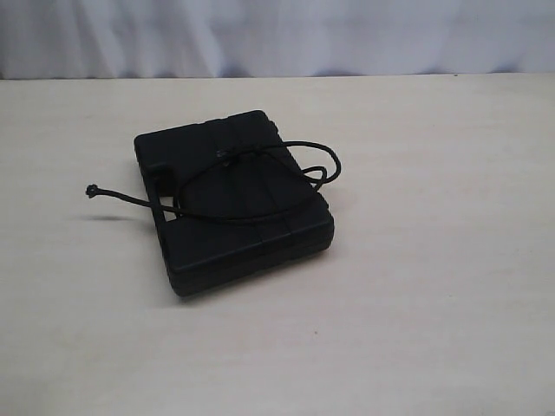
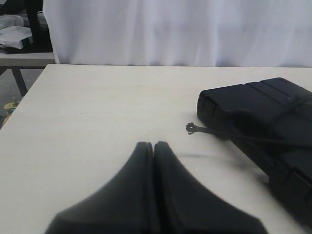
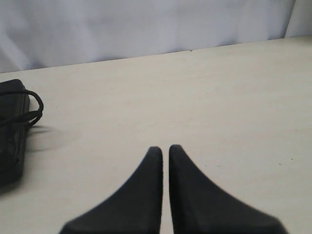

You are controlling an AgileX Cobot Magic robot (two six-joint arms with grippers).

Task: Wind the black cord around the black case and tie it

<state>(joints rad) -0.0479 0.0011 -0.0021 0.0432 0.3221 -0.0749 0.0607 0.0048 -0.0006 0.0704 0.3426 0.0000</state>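
Note:
The black case (image 1: 192, 146) lies flat mid-table, turned at an angle. The black cord (image 1: 121, 197) crosses its lid to a knot near the middle. One loop hangs off the case's right edge and a knotted end sticks out to the left. Neither gripper shows in the exterior view. In the left wrist view my left gripper (image 2: 153, 144) is shut and empty, off to the side of the case (image 2: 253, 105) and the cord's loose end (image 2: 191, 128). My right gripper (image 3: 165, 148) is shut on nothing, well away from the case (image 3: 9, 146) and cord loop (image 3: 36, 109).
The pale table (image 1: 416, 303) runs to a white curtain (image 1: 277, 35) at the back. Past the table's edge in the left wrist view stands a second table with clutter (image 2: 19, 39).

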